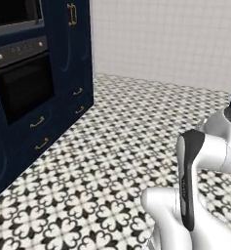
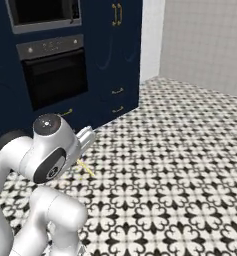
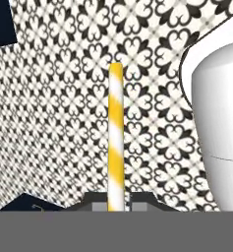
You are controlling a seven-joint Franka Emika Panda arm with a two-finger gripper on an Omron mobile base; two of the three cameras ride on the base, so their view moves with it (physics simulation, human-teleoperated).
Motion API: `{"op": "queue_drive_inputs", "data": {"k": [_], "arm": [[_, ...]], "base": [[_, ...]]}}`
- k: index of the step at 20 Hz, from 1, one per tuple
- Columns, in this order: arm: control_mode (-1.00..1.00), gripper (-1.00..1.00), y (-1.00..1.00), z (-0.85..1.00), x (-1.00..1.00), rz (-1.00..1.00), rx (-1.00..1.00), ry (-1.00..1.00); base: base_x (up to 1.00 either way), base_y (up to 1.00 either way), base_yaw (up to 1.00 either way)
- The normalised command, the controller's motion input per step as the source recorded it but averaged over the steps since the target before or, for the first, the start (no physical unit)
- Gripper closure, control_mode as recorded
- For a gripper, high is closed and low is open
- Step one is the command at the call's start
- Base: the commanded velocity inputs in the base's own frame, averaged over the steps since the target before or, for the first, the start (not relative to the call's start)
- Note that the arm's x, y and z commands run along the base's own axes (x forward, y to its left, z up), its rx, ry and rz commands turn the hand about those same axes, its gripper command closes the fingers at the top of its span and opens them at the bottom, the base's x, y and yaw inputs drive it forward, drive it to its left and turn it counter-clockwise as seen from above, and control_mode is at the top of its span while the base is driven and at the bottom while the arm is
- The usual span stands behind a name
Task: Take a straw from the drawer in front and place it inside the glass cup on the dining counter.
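Observation:
My gripper is shut on the straw, a thin tube with yellow and white stripes. In the hand view it stands straight up from between the two dark fingertips over the patterned floor. In the right base view a short yellowish end of the straw pokes out below my hand, which is folded in close to the arm's body and low over the floor. The drawer, the glass cup and the dining counter are out of view.
A tall navy cabinet wall with a built-in black oven and small brass-handled drawers stands on the left. Black-and-white patterned floor tiles stretch to a pale tiled back wall. My own white arm fills the near foreground.

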Motion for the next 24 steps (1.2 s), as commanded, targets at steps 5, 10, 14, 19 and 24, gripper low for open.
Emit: {"op": "queue_drive_inputs", "data": {"k": [5,10,14,19,24], "arm": [[1.00,1.00,0.00,0.00,0.00,0.00,0.00,0.00],[1.00,1.00,0.00,0.00,0.00,0.00,0.00,0.00],[1.00,1.00,0.00,0.00,0.00,0.00,0.00,0.00],[1.00,1.00,0.00,0.00,0.00,0.00,0.00,0.00],[1.00,1.00,0.00,0.00,0.00,0.00,0.00,0.00]], "base": [[1.00,-0.13,-0.47],[1.00,0.00,-0.39],[1.00,0.00,-0.35],[1.00,0.08,-0.32],[1.00,0.37,-0.30]]}}
